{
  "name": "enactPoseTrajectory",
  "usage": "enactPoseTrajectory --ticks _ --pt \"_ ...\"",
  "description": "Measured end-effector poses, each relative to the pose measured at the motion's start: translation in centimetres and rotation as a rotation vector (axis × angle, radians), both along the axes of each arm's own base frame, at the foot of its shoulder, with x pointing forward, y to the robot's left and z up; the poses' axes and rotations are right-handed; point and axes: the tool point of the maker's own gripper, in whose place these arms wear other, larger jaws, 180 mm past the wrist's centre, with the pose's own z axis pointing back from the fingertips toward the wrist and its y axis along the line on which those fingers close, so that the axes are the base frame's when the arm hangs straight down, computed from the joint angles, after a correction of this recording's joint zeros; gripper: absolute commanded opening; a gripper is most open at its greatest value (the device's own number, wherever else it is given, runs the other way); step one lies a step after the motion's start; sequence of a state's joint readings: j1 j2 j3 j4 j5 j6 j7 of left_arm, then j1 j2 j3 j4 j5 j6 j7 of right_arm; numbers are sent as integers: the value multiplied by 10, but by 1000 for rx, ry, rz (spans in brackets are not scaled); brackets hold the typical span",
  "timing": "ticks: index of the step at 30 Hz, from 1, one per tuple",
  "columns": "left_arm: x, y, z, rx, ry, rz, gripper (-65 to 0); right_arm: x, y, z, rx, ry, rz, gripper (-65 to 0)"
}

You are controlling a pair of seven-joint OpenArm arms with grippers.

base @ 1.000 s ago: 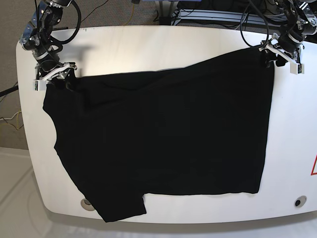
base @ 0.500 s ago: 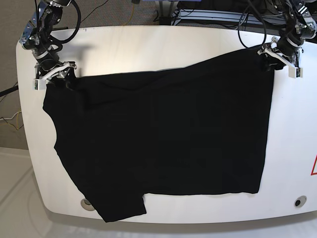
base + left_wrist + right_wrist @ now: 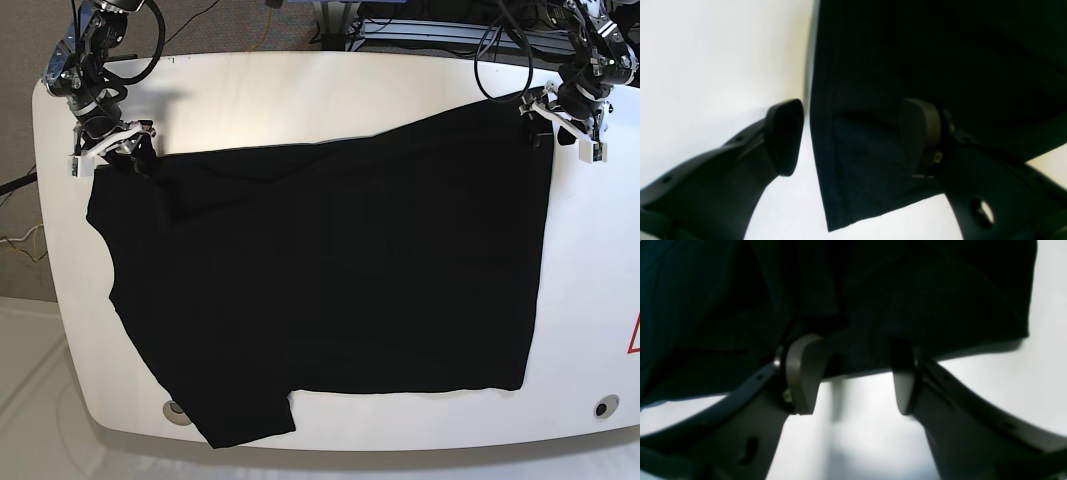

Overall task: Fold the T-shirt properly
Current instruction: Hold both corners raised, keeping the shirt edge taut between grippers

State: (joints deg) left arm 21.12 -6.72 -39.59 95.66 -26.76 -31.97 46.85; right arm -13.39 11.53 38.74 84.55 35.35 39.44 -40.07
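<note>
The black T-shirt lies spread flat over most of the white table, one sleeve reaching the front edge. My left gripper is at the shirt's far right corner. In the left wrist view that corner lies flat between the wide-open fingers of the left gripper, one finger over bare table and the other over the cloth. My right gripper is at the far left corner. The right wrist view shows the right gripper open, with the shirt's edge at its fingertips and bare table in the gap.
Cables and a metal frame run behind the table's back edge. A red triangle mark sits at the right edge. Two round holes lie near the front edge. The table top beyond the shirt's far edge is bare white.
The left gripper's jaws have spread wider over the shirt corner and the hand shifted slightly. The right gripper edged a little toward the back. The shirt lies the same.
</note>
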Motion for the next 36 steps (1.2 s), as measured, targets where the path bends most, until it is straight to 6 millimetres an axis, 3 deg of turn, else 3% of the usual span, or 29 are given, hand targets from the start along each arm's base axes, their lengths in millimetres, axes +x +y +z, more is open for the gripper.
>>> enactPoseTrajectory --ticks 14,28,36 --pt "-1 2 0 -36 -70 48 -233 -1 2 -1 12 0 -5 -314" --pt "-4 8 -9 -111 -68 114 -351 -2 -2 1 5 -1 -11 -317" --pt "-11 5 -11 -117 -32 93 -345 -3 -1 -1 8 5 -11 -318"
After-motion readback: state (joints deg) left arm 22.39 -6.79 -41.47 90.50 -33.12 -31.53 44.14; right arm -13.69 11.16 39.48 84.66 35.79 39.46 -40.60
